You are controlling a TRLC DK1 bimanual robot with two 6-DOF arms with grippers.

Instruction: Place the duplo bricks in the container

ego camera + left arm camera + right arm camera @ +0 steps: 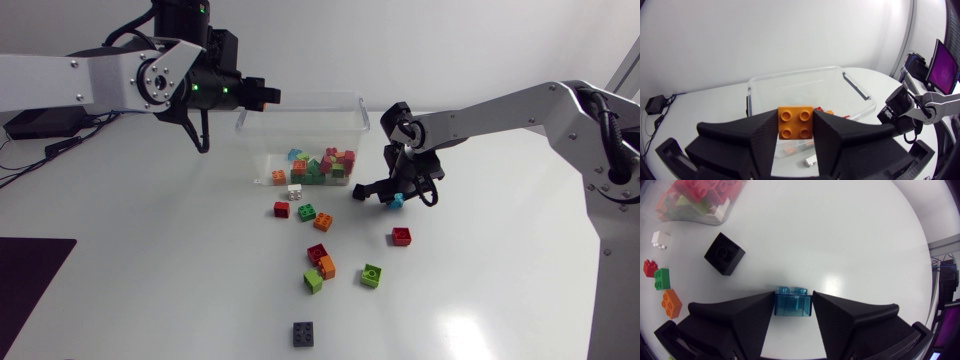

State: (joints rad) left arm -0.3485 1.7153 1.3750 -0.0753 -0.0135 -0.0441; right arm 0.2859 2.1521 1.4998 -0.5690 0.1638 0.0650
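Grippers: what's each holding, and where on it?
Left gripper: orange brick, jaws on its two opposite side walls. Right gripper: blue brick, likewise by opposite side walls.

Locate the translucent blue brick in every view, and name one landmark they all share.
Head view: the blue brick sits in the right gripper, just off the clear container's corner.
Left wrist view: the brick cannot be made out.
Right wrist view: the brick is clamped between the right gripper's fingers.
Shared landmark: the clear container, also at and.
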